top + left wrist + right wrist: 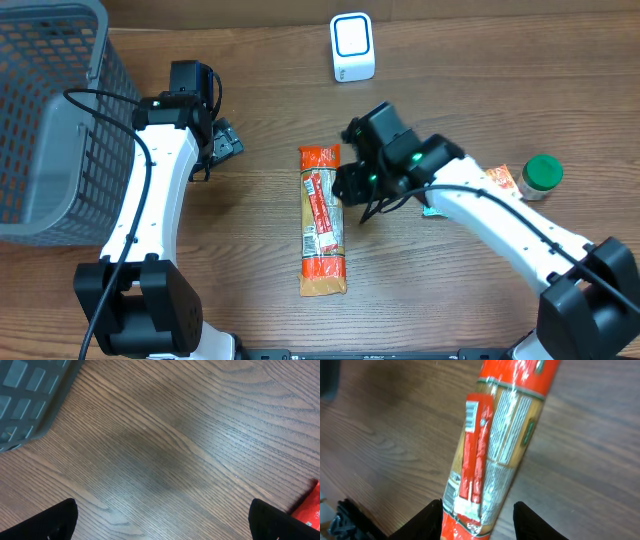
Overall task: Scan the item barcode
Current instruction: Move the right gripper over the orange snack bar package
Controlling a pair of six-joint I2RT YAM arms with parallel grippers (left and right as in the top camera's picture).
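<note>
Red/tan pkg (pixel 322 225), label print unreadable | L claw (pixel 162 515) wide open | R claw (pixel 477 515) hovering by pkg, not gripping

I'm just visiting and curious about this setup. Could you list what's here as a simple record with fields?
Surface: wooden table
Centre: long red-and-orange packet, lying flat
Top: small white device, likely the scanner
Far left: grey mesh basket
Right: green-lidded jar
Left gripper: open, above bare wood
Right gripper: hovers by the packet, not gripping
</note>
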